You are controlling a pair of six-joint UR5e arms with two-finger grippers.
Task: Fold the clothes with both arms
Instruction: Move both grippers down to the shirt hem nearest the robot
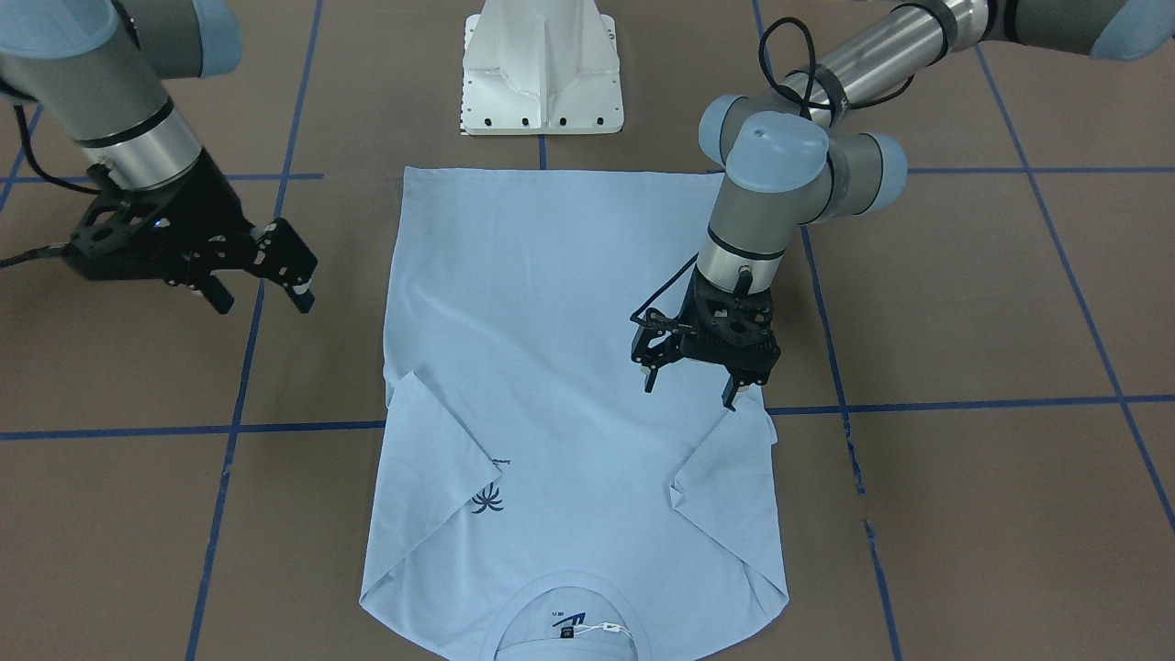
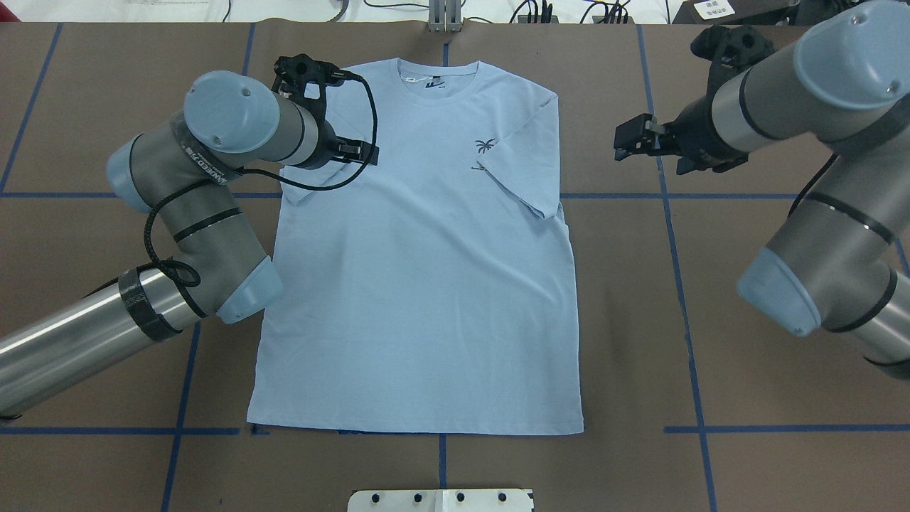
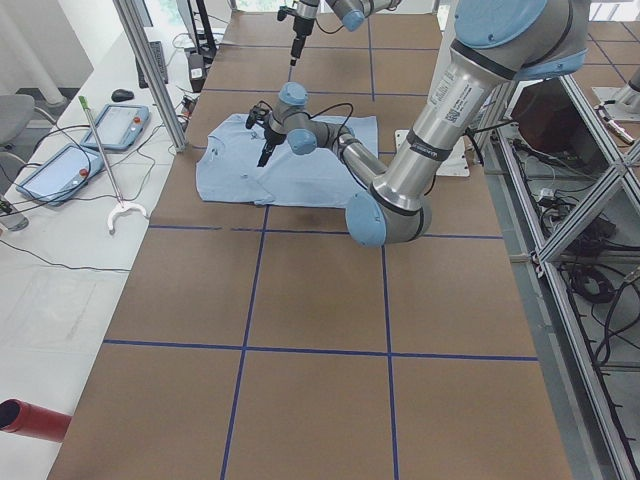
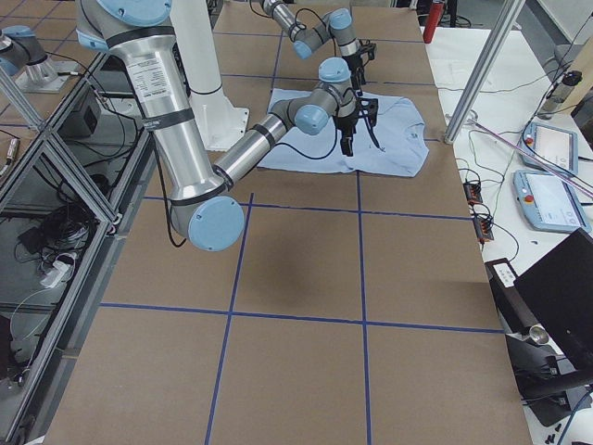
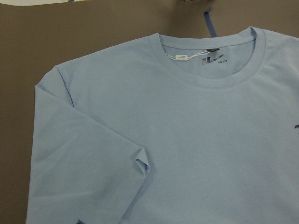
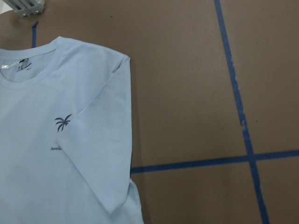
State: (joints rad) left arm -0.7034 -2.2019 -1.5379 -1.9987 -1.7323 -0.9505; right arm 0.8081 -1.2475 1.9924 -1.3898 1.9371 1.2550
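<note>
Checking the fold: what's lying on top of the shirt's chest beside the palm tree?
The sleeve on the robot's right, folded inward over the t-shirt. The palm-tree print shows just clear of its edge; the small lettering below runs under the sleeve, its end hidden.

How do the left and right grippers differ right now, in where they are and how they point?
The left gripper hangs over the t-shirt, by its folded-in sleeve; the right gripper is over bare table, beside the shirt. The left gripper is tilted off straight down; the right gripper is tilted a little less, slanting toward the shirt. Shared: both are open and neither grips cloth.
</note>
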